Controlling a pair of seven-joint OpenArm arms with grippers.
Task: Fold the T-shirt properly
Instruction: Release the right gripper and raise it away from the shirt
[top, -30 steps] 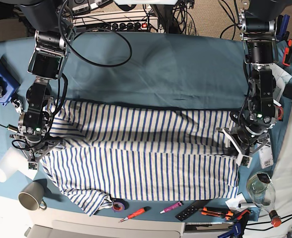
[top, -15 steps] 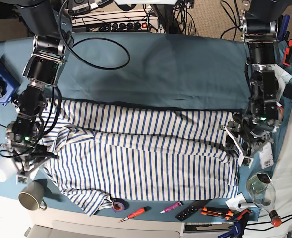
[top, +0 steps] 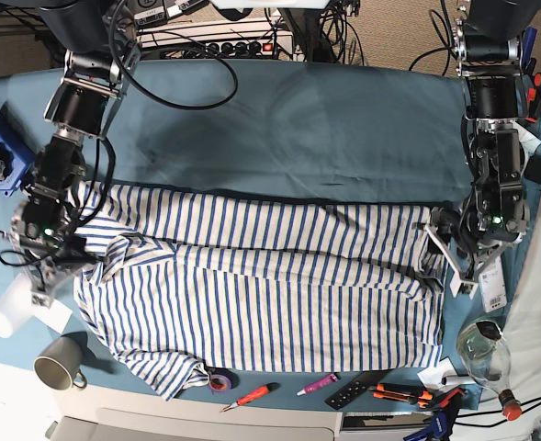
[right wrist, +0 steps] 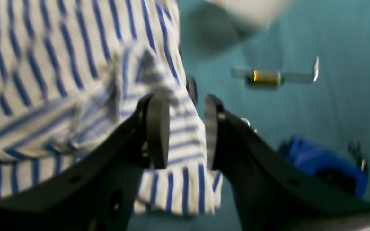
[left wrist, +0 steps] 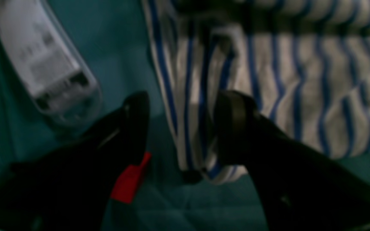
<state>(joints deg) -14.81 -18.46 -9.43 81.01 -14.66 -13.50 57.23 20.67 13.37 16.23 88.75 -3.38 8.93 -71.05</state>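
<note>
Now released: both sets of fingers point(left wrist: 233, 125) point(right wrist: 156, 128) apart, pulled outward from one second ago. T-shirt point(top: 261, 285) flat on desk point(top: 325, 129), edges lying loose between them. Lengthwise fold apparently done; crosswise fold probably next.

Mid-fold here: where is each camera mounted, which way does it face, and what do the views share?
Base: overhead, looking down on the T-shirt and both arms.
Left wrist: behind the left gripper, jaws open astride the shirt's edge.
Right wrist: behind the right gripper, jaws open, cloth between them.
Shared: all show the striped shirt on the teal table cover.
</note>
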